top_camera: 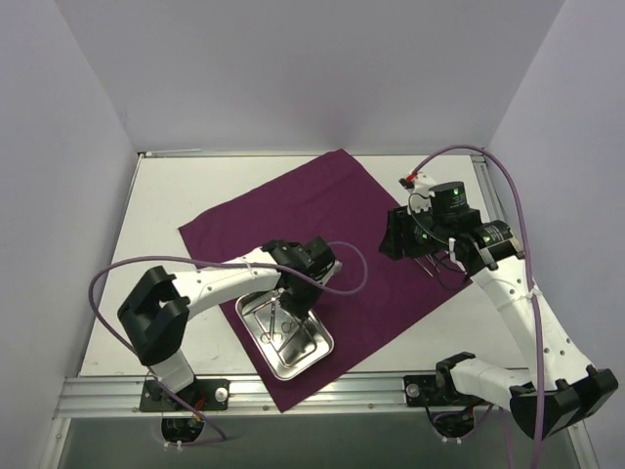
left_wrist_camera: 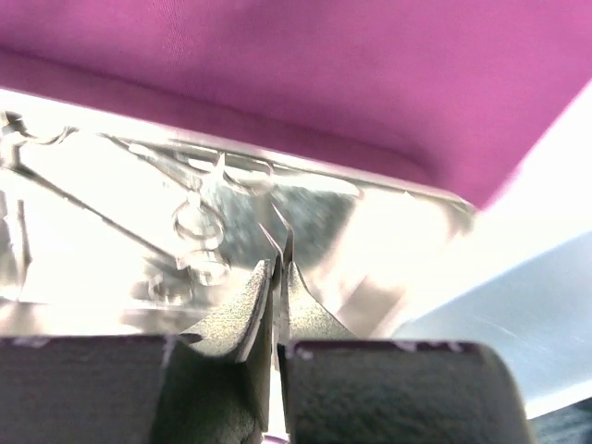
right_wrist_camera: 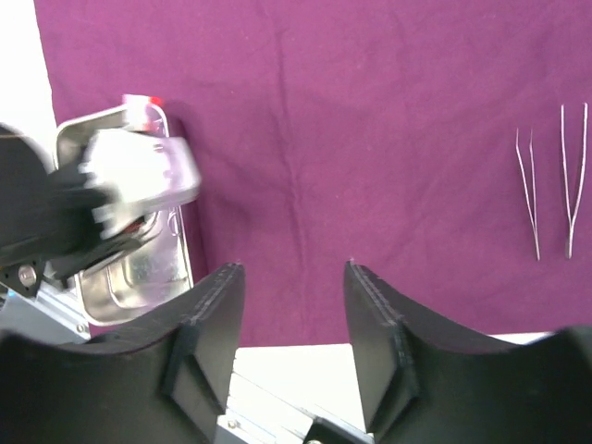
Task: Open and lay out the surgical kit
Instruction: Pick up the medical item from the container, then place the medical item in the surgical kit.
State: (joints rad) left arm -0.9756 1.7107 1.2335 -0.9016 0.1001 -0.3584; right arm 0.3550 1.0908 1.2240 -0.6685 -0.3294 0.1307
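The maroon cloth wrap (top_camera: 322,195) lies spread flat on the table. On its near corner stands the shiny steel tray (top_camera: 317,354) with ring-handled instruments (left_wrist_camera: 199,222) in it. My left gripper (top_camera: 293,308) reaches down into the tray, jaws nearly together on a thin metal instrument (left_wrist_camera: 287,242) that pokes out between the fingertips. My right gripper (top_camera: 395,234) hovers open and empty over the cloth's right side. Two slim tweezers (right_wrist_camera: 529,194) lie side by side on the cloth (right_wrist_camera: 370,111), to the right of my right gripper (right_wrist_camera: 294,268).
Bare white table surrounds the cloth, with white walls on three sides. A metal rail (top_camera: 293,396) with both arm bases runs along the near edge. The left arm's wrist (right_wrist_camera: 120,185) covers part of the tray (right_wrist_camera: 139,277) in the right wrist view.
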